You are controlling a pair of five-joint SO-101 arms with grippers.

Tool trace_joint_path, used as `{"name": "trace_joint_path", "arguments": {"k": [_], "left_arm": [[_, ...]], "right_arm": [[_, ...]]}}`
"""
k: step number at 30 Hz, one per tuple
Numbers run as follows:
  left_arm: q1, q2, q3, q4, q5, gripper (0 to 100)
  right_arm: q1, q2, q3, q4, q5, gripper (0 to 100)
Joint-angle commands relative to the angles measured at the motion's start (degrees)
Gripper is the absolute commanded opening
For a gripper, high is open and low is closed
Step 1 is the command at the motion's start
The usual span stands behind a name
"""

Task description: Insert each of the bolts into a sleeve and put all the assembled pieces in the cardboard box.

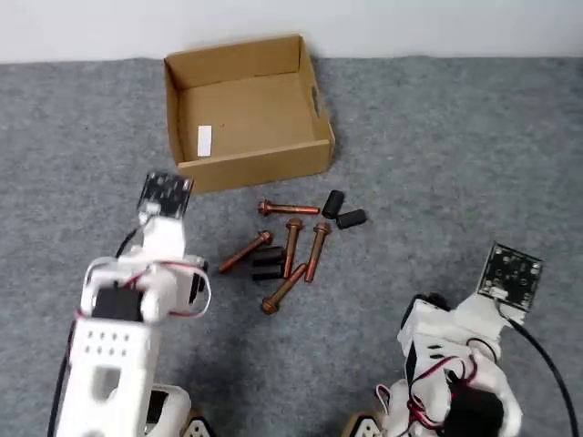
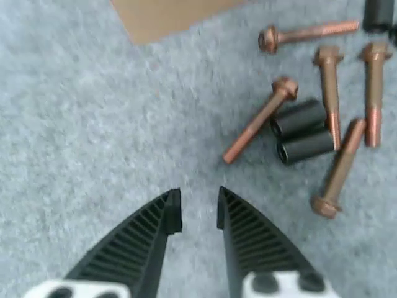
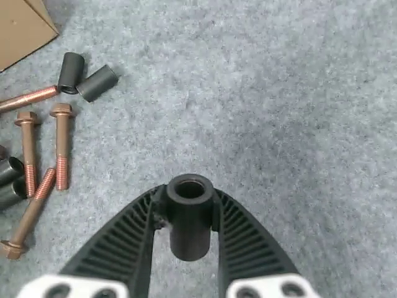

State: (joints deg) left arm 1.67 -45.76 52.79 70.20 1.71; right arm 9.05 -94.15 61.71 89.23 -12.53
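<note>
Several copper bolts lie loose on the grey carpet in front of the open cardboard box. Two black sleeves lie at the right of the bolts, and two more sleeves lie among them. My right gripper is shut on another black sleeve, held with its bore end showing, above bare carpet to the right of the pile. My left gripper hangs open over the carpet to the left of the bolts, with nothing between its fingers. The paired sleeves lie beside one bolt.
The box stands behind the pile; its corner is also in the right wrist view. Bare carpet spreads to the right and to the far left. Both arm bases occupy the front edge.
</note>
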Motion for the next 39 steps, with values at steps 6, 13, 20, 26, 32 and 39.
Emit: {"name": "trace_joint_path", "arguments": {"k": [6,13,20,26,32,39], "left_arm": [[10.0,22.9,-22.3,14.3,-1.0,11],[13.1,34.4,-36.4,14.8,-14.9,11],[13.3,49.4,-50.5,16.1,-20.9,11],[13.4,64.1,-63.2,19.3,-30.2,15],[12.7,75.7,-77.6,23.8,-30.8,20],[12.4,86.8,-86.5,26.1,-30.7,20]], "right_arm": [[0.7,-4.9,0.4,-1.0,-0.1,0.8],[0.8,-7.3,0.7,-1.1,-0.1,0.8],[0.8,-7.3,0.7,-1.0,-0.1,0.8],[0.8,-7.3,0.8,-1.0,-0.1,0.8],[0.8,-7.3,0.8,-1.0,-0.1,0.8],[0.8,-7.3,0.8,-1.0,-0.1,0.8]]}}
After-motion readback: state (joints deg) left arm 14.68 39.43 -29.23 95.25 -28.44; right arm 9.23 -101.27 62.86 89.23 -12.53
